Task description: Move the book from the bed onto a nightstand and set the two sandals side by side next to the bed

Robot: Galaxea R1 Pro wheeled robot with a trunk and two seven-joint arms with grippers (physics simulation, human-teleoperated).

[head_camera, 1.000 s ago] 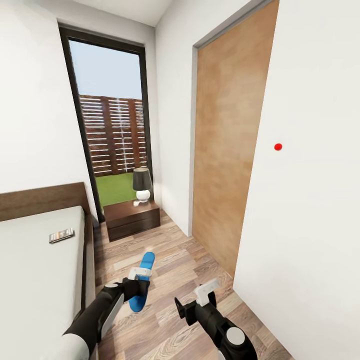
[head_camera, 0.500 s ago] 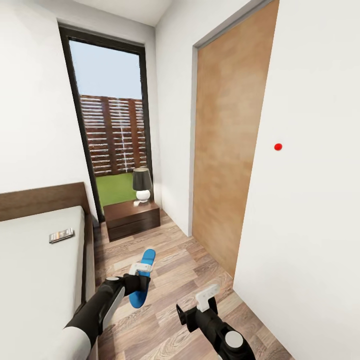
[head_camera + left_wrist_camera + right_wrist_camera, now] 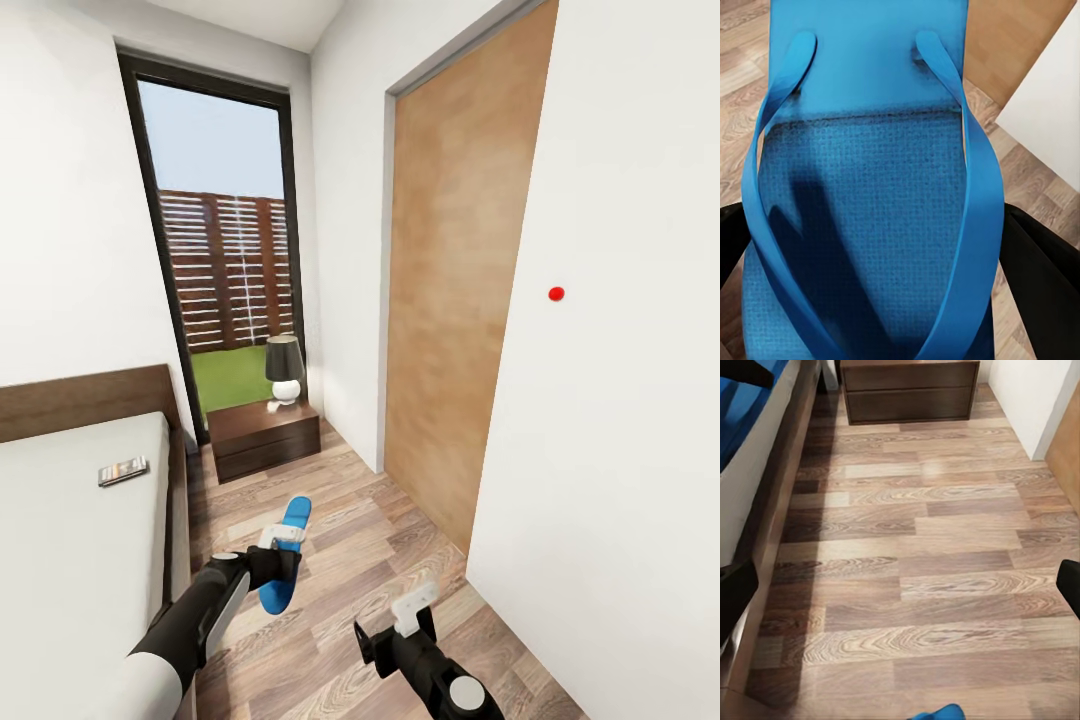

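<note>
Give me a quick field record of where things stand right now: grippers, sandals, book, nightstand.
left gripper: shut on a blue sandal, held above the floor beside the bed
right gripper: open, empty, over bare floor
second sandal: a blue tip at the right wrist view's edge
book: on the mattress near the headboard
nightstand: by the window, lamp on top

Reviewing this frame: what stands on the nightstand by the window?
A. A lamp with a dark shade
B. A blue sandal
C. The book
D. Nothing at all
A. The head view shows a lamp with a dark shade and white base on the nightstand, while the book lies on the bed and the left gripper holds a blue sandal over the floor.
</note>
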